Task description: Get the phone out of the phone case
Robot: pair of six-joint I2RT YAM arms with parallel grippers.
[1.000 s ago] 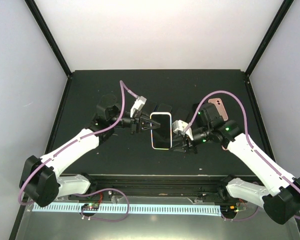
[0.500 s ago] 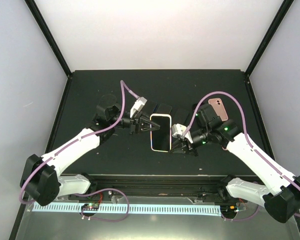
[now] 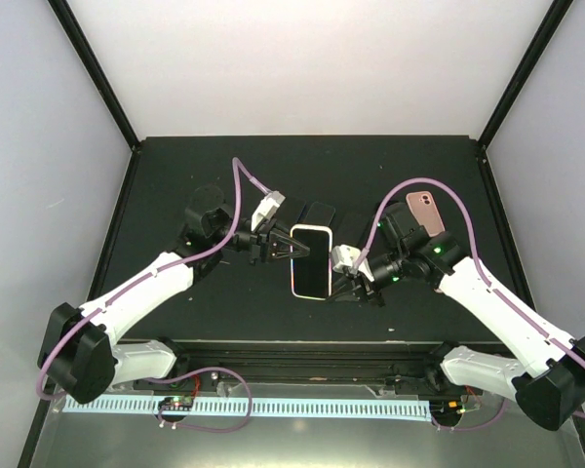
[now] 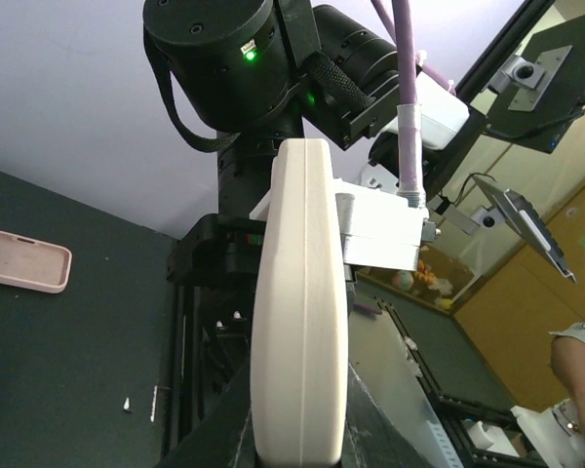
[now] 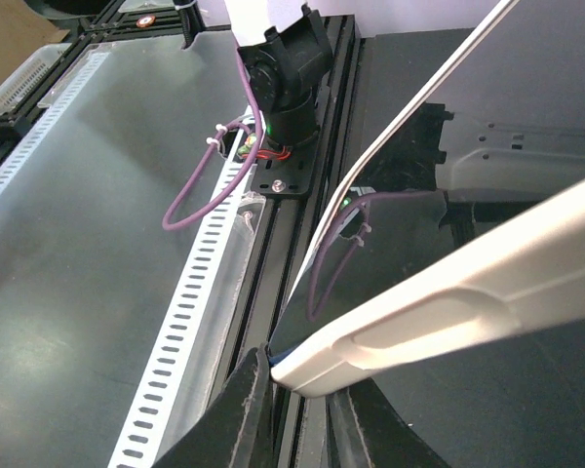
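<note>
Right now, starting at the left, my left hand reaches in over the matte black table and is clamped on the upper left edge of the dark-screened phone in a cream-white case. In its wrist view the cream rim rises straight up out of that hand, with a dark finger pressed against either side. The phone sits mid-table between the two hands, screen up in the overhead view and seated in its case; I cannot tell whether it rests on the table or hangs just above it. Just behind its top edge lie a few flat black items that I cannot identify. On the phone's lower right edge, my right hand is closed. Its wrist view shows the fingertips pinching a corner where glass meets the cream rim. Furthest right, an empty pink phone case lies flat, well apart from the phone.
</note>
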